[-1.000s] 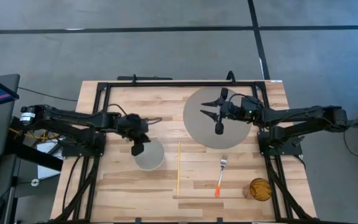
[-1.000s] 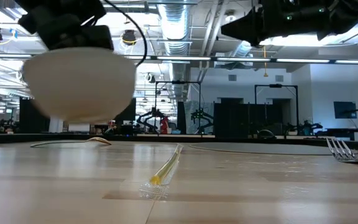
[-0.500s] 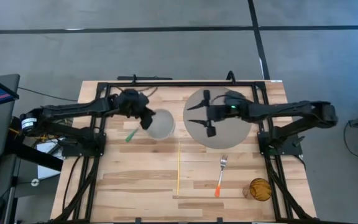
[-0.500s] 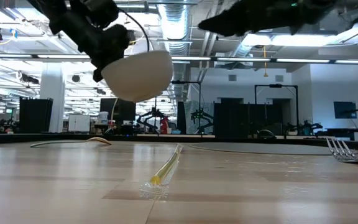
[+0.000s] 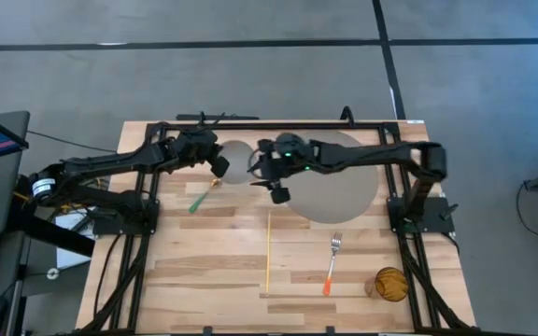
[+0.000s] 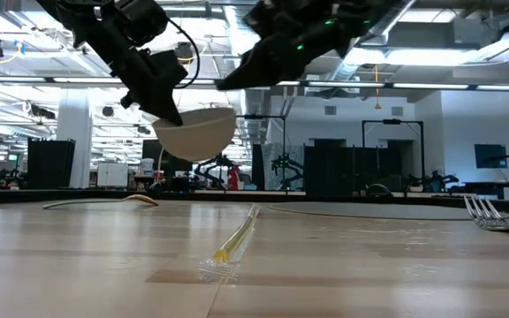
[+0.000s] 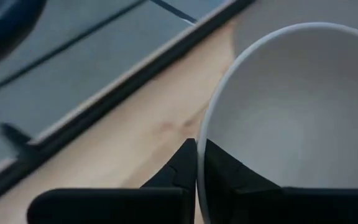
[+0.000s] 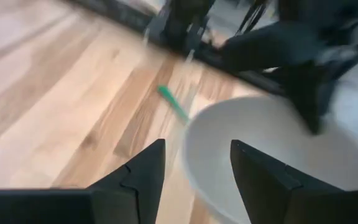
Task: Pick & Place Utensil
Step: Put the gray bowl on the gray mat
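Note:
A white bowl (image 5: pixel 236 159) hangs in the air over the table's far middle, also in the low view (image 6: pixel 197 132). My left gripper (image 5: pixel 216 164) is shut on its rim. My right gripper (image 5: pixel 261 168) is open, reaching in from the right, its fingers (image 8: pixel 143 169) standing at the bowl's opposite side (image 8: pixel 266 149); I see no touch. A green-handled utensil (image 5: pixel 199 199) lies on the wood near the left gripper, also in the right wrist view (image 8: pixel 173 102). A fork with an orange handle (image 5: pixel 332 261) lies at the near right. My left gripper pinches the bowl's rim (image 7: pixel 199 155) on the bowl's left side, one finger inside the bowl and one outside. The fingers come from the table's left, slanting down. The bowl is lifted clear of the table, opening up and a little tilted.
A grey round mat (image 5: pixel 339 182) lies at the far right of middle. A long yellow stick (image 5: pixel 268 247) lies in the middle. An amber cup (image 5: pixel 390 283) stands at the near right corner. A black frame (image 5: pixel 250 124) runs along the far edge.
My left gripper has carried the bowl from the left middle toward the far edge and a little right, staying clear of the table. My right gripper has gone from over the grey mat toward the table's left, up to the bowl.

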Controlling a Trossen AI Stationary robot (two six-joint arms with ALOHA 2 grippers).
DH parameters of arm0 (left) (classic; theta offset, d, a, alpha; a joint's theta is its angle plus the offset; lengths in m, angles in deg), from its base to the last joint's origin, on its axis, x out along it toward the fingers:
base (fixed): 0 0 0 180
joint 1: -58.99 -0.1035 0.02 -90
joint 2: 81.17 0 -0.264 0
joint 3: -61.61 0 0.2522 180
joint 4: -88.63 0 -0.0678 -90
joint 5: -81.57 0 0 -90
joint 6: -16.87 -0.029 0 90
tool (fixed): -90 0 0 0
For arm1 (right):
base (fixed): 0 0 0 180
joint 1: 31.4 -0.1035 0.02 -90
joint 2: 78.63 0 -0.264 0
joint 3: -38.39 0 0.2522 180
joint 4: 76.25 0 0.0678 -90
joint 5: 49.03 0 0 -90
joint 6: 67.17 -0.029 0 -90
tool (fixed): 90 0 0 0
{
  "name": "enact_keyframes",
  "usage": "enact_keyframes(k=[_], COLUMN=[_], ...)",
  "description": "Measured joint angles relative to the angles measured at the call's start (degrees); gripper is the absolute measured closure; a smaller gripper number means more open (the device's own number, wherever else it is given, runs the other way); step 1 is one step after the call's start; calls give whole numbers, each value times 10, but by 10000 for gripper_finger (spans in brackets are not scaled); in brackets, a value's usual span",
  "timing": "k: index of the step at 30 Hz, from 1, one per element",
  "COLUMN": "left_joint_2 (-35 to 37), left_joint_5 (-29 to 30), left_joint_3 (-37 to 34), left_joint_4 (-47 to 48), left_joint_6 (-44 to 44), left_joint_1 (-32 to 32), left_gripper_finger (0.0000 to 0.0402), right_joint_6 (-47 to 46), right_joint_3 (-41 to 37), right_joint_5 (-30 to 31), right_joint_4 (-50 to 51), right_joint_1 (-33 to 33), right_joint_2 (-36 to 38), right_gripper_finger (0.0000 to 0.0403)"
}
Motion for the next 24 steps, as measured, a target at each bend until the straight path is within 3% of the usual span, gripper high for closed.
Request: enact_keyframes(k=[5,13,24], left_joint_2=[0,0,0], left_joint_5=[83,93,87], left_joint_3=[0,-1,-1], left_joint_4=[-3,-3,-7], left_joint_6=[-17,-18,-15], left_joint_1=[14,22,23], left_gripper_finger=[389,392,392], right_joint_6=[30,73,90], right_joint_3=[73,131,134], right_joint_5=[16,151,153], right_joint_4=[75,114,125], right_joint_1=[0,-1,-16], right_joint_2=[-66,-127,-121], right_gripper_finger=[238,240,240])
